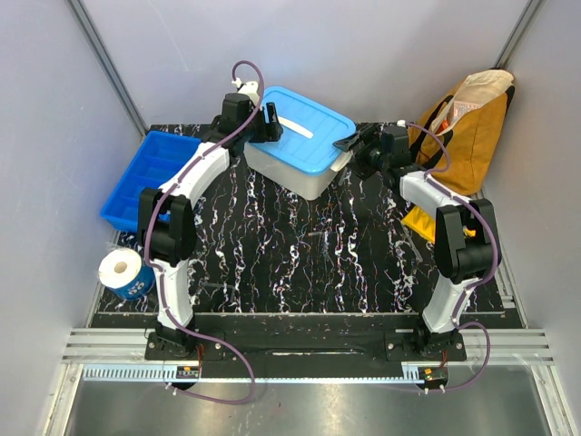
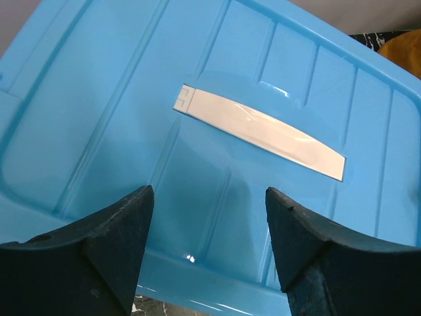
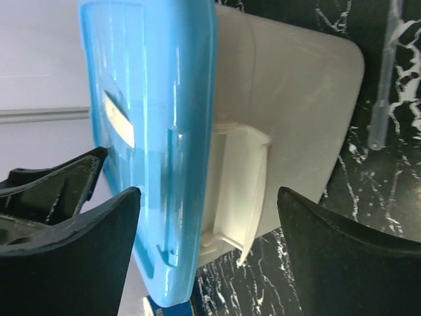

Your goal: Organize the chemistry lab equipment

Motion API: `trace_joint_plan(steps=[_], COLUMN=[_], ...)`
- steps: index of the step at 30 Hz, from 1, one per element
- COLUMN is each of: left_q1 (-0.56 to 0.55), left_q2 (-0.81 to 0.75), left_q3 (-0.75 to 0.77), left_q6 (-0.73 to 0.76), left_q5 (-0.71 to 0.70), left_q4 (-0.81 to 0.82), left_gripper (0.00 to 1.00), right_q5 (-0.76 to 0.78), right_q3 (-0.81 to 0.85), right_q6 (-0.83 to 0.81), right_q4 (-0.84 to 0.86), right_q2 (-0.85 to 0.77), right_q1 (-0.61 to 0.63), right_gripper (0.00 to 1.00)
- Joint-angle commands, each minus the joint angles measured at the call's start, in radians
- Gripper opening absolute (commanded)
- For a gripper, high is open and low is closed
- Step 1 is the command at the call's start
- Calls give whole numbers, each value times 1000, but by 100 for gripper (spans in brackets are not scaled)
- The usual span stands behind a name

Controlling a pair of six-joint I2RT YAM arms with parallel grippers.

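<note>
A white storage box (image 1: 309, 171) with a light blue lid (image 1: 304, 127) stands at the back middle of the black marbled table (image 1: 300, 254). My left gripper (image 1: 270, 123) is open and empty, hovering over the lid's left edge; the lid (image 2: 131, 118) and its white handle strip (image 2: 260, 131) fill the left wrist view between the fingers (image 2: 99, 250). My right gripper (image 1: 349, 145) is open and empty at the box's right end. Its jaws stand on either side of the lid's edge (image 3: 158, 131) and the white latch (image 3: 237, 184), without touching them. A clear plastic pipette (image 3: 385, 85) lies on the table beside the box.
A dark blue open tray (image 1: 150, 177) sits at the back left. A white roll in a blue cup (image 1: 123, 272) stands at the table's left edge. A yellow bag (image 1: 463, 136) leans at the back right, close behind the right arm.
</note>
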Motion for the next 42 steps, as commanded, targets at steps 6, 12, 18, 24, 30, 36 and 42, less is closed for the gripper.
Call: trace_joint_plan(steps=[6,12,18,24,30,36,42], left_q1=[-36,-38,-41,-49,-53,-53,-53], left_q2=[9,7,10,15,1,-7,-16], left_q3=[-36,-36,-37,-39,-51,-60,-72], left_q6=[-27,-29,-33,-33,-32,-30,-32], left_q5=[35,33,35,35,28,22,18], left_q4=[-46,-46,-46,-51,-52,-58,-55], left_gripper=[72,72,72,72,72,72,71], right_q5=[-47,-41,-55,-38,-7,29,135], right_q3=[-21,-13,-27,-22,27,67,194], right_q6=[102,119,141,113,59,12,-112], right_q4=[185,199,243,229,105,12,-211], right_q2=[15,41,55,31,18,5,-3], right_q1=[17,32,34,34,35,40,70], right_gripper=[87,87,84,71,52,37,36])
